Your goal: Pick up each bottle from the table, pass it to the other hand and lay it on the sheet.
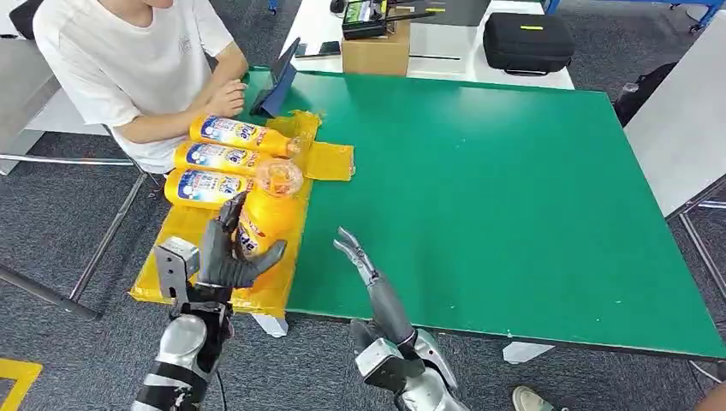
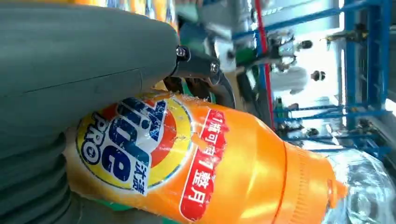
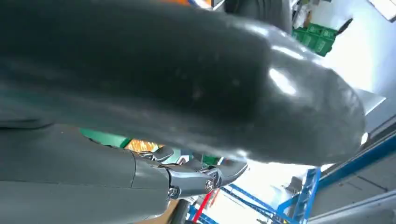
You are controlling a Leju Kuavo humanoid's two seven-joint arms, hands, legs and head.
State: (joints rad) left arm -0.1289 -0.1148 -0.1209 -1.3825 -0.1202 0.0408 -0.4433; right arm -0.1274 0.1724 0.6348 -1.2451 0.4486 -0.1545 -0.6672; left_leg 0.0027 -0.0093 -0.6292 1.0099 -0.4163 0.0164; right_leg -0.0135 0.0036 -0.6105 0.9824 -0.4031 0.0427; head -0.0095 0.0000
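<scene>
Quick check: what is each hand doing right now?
Left hand: holding an orange bottle over the yellow sheet.
Right hand: open, holding nothing.

The setting is a robotics test lab or workshop area. Indicators:

- Flooring is grey carpet tile [image 1: 77, 248], typical of an office-type workspace.
- A large flat green-topped counter [image 1: 496, 188] serves as the work surface, with white tables [image 1: 479, 64] set behind and beside it.
- A black zipped equipment case [image 1: 528, 41] and a brown cardboard box [image 1: 375, 53] carrying a black electronic device [image 1: 368, 19] rest on the rear table.
- A person in a white T-shirt [image 1: 128, 60] sits at the counter's edge beside a dark propped-up tablet [image 1: 276, 86].
- Blue metal framing [image 2: 355, 60] stands in the background of the left wrist view.
</scene>
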